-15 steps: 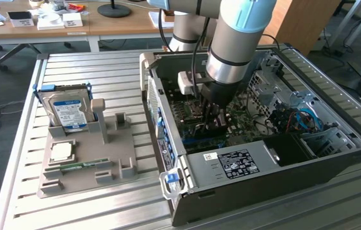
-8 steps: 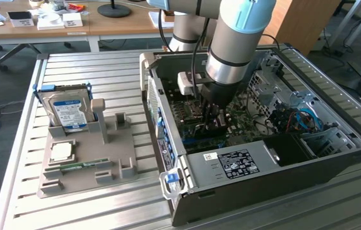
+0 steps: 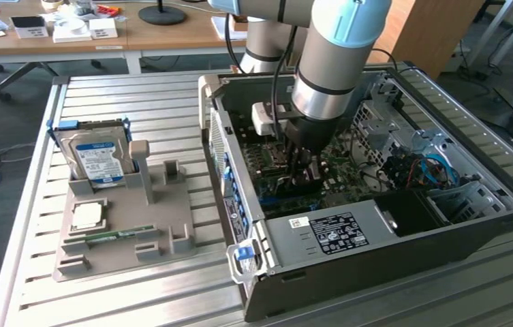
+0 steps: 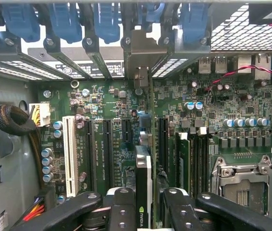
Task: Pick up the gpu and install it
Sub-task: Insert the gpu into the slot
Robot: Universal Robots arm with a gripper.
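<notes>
**Card in the grip, inside the case**

Your gripper (image 4: 144, 204) is pinching the gpu (image 4: 144, 185) edge-on between its fingers (image 4: 121, 207). The card stands upright over the motherboard (image 4: 222, 110), its metal bracket (image 4: 141, 55) against the case (image 3: 474, 225) rear slots.

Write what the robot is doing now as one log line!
gripper: shut on gpu | place: inside computer case, above motherboard slots | gpu bracket: at rear slot opening | holder tray: hard drive, memory stick
</notes>
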